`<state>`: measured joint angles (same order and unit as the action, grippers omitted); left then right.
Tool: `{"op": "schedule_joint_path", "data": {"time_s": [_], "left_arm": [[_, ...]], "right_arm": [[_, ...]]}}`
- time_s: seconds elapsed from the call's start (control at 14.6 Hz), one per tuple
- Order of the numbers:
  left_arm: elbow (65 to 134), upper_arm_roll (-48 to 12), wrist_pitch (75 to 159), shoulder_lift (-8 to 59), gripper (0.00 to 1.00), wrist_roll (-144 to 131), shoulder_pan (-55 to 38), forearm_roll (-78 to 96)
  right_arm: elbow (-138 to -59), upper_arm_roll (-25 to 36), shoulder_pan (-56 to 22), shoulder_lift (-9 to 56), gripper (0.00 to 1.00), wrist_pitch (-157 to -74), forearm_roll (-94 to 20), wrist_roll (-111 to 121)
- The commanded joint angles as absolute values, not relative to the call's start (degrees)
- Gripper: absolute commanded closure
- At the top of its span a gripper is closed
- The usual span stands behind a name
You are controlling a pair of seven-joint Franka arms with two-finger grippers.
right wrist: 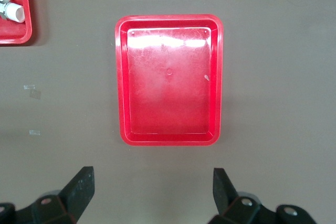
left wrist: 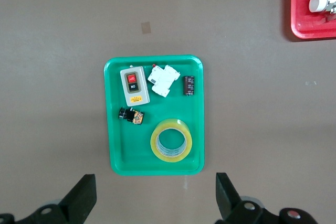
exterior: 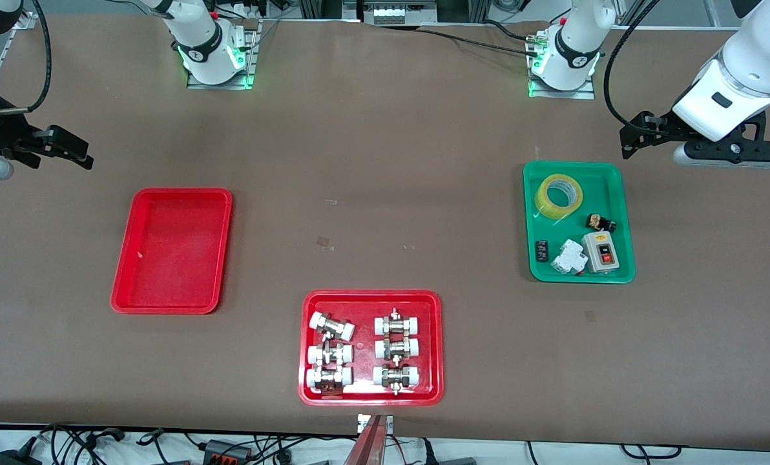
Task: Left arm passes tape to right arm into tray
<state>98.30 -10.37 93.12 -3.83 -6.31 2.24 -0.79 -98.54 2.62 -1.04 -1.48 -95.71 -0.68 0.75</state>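
The yellow tape (exterior: 558,199) lies flat in the green tray (exterior: 579,276), at the tray's end farther from the front camera; it also shows in the left wrist view (left wrist: 171,141). My left gripper (exterior: 630,139) is open and empty, up over bare table just off that end of the green tray; its own view (left wrist: 156,192) shows the same. The plain red tray (exterior: 172,250) is empty toward the right arm's end of the table. My right gripper (exterior: 68,150) is open and empty over bare table off the red tray (right wrist: 170,80); its own view (right wrist: 153,187) shows the same.
The green tray also holds a grey switch box (exterior: 600,252), a white breaker (exterior: 569,258) and two small black parts. A red tray of white-capped metal fittings (exterior: 371,298) sits near the front edge, midway between the other two trays.
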Motion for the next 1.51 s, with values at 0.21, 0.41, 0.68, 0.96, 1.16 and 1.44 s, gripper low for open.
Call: {"op": "schedule_joint_path", "data": {"time_s": [0.21, 0.41, 0.68, 0.96, 1.16, 1.44], "left_arm": [[97.3, -10.3, 92.3, -1.4, 0.0, -4.8, 3.6, 1.1], [97.6, -10.4, 91.7, 4.1, 0.0, -5.0, 3.9, 0.4], [97.9, -10.4, 90.8, 17.7, 0.0, -4.7, 7.3, 0.4], [99.1, -10.2, 94.8, 25.4, 0.0, -4.7, 9.0, -0.1], [100.4, -10.5, 99.7, 29.0, 0.0, -4.7, 10.4, -0.2], [104.5, -10.8, 101.3, 30.9, 0.0, -5.0, 9.5, -0.2]], "right_arm": [[-99.3, 2.3, -0.8, -1.8, 0.0, -96.1, -0.1, 1.5], [-99.2, 2.3, -0.8, -1.4, 0.0, -96.1, -0.2, 1.5], [-97.8, 2.2, -1.1, -1.1, 0.0, -95.9, -0.4, 1.6], [-97.6, 2.2, -1.2, -0.5, 0.0, -95.4, -0.4, 1.6], [-97.5, 2.2, -1.5, -0.5, 0.0, -95.4, -0.4, 1.6], [-97.5, 2.3, -1.4, -0.5, 0.0, -95.7, -0.6, 1.5]]}}
